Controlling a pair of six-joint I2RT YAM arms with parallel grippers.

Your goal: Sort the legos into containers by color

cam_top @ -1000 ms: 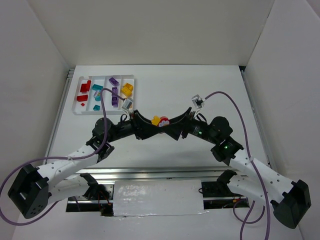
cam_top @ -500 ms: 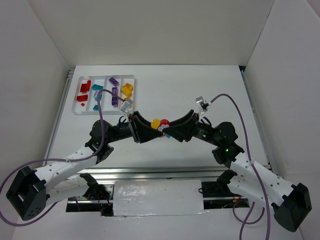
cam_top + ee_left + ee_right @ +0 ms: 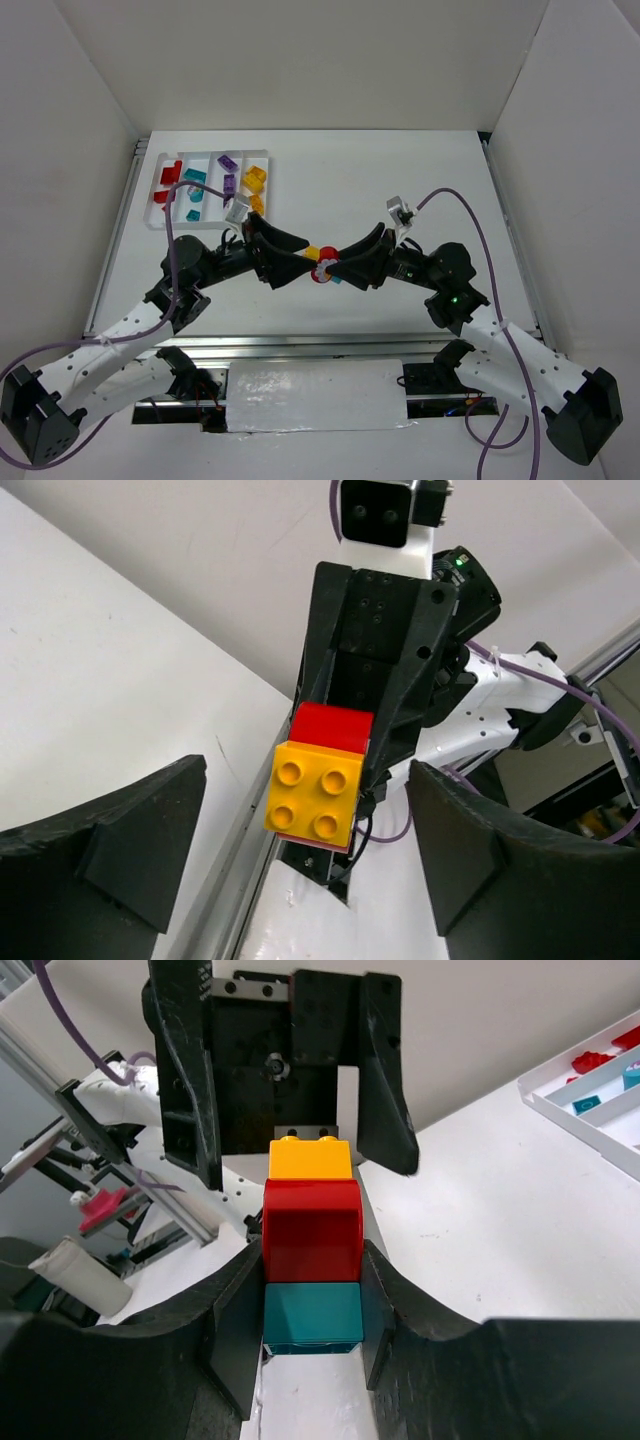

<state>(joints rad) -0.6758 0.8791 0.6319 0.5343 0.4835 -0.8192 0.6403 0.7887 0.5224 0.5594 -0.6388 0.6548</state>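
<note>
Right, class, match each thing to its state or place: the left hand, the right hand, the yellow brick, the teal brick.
Things:
1. left hand
2. right hand
3. yellow brick
4. teal brick

States or places:
A. deepest inside the closed hand
B. open, touching nothing
C. shut on the brick stack
D. at the stack's free end, studs showing

Pairs: 1-B, 2-C, 3-D, 4-A
</note>
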